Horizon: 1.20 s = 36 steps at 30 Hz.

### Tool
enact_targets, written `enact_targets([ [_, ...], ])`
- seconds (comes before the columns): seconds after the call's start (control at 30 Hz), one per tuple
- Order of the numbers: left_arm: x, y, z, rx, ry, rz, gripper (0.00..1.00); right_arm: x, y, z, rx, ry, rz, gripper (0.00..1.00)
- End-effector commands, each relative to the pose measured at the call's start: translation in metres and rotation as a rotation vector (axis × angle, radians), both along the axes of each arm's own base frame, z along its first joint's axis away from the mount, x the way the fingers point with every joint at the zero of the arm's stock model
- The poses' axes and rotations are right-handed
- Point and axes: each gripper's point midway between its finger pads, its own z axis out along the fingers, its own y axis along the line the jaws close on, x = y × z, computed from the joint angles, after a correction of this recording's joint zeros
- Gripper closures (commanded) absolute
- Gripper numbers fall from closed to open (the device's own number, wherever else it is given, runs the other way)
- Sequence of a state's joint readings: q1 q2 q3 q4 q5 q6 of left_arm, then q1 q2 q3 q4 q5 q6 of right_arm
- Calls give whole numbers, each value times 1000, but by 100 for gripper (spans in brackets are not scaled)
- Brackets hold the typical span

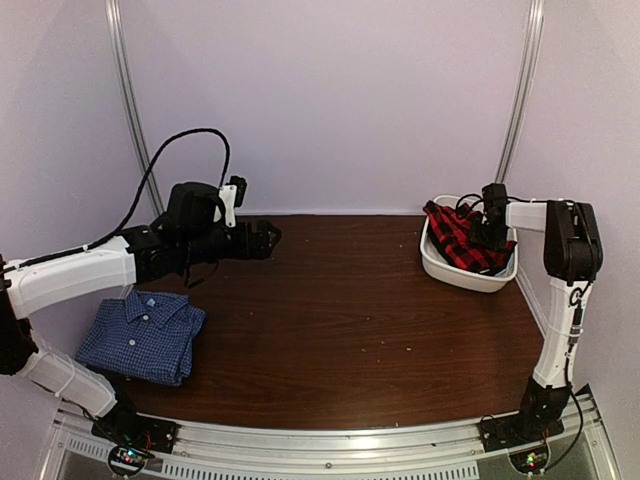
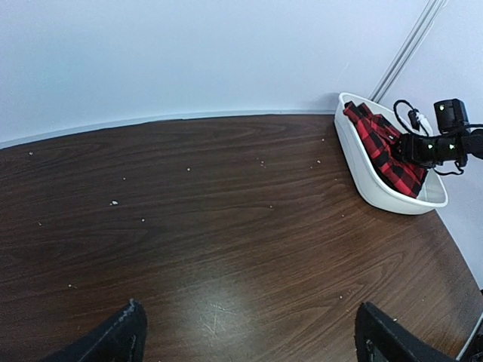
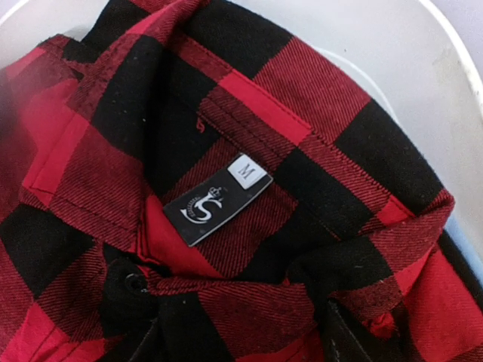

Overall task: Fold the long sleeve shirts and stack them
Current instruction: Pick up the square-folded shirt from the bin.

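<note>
The red-and-black plaid shirt (image 1: 458, 238) lies crumpled in a white tub (image 1: 468, 278) at the back right. My right gripper (image 1: 490, 236) is down in the tub, pressed into the plaid shirt (image 3: 249, 128) just below its collar label (image 3: 219, 200). Its jaws stand apart, and a ridge of cloth lies between the fingertips (image 3: 343, 335). The blue check shirt (image 1: 143, 335) lies folded at the front left of the table. My left gripper (image 1: 262, 238) hovers open and empty over bare wood at the back left. From the left wrist view the plaid shirt (image 2: 385, 147) shows far off.
The white tub (image 2: 377, 197) sits against the back right corner by a metal upright (image 1: 520, 90). Its wall (image 3: 445, 68) closely rings my right gripper. Brown tabletop (image 1: 340, 320) spreads between the two shirts. A black cable (image 1: 170, 150) loops above my left arm.
</note>
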<state>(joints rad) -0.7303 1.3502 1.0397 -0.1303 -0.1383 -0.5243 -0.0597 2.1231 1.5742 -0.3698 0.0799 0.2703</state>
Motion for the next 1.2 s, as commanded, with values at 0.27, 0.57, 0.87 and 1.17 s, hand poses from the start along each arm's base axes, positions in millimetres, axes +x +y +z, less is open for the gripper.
enact_targets([
  [0.27,2,-3,26,-35,-56,-6,2,12,8,42,47,-82,19,98],
  [0.57,3,-6,26,-45,-53,-13,2,12,23,139,40,-262,67,100],
  [0.87,2,-6,26,-47,-53,-13,2,-5,50,241,54,-467,138,100],
  [1.17,3,-7,26,-54,-54,-14,2,-40,118,344,100,-663,315,100],
])
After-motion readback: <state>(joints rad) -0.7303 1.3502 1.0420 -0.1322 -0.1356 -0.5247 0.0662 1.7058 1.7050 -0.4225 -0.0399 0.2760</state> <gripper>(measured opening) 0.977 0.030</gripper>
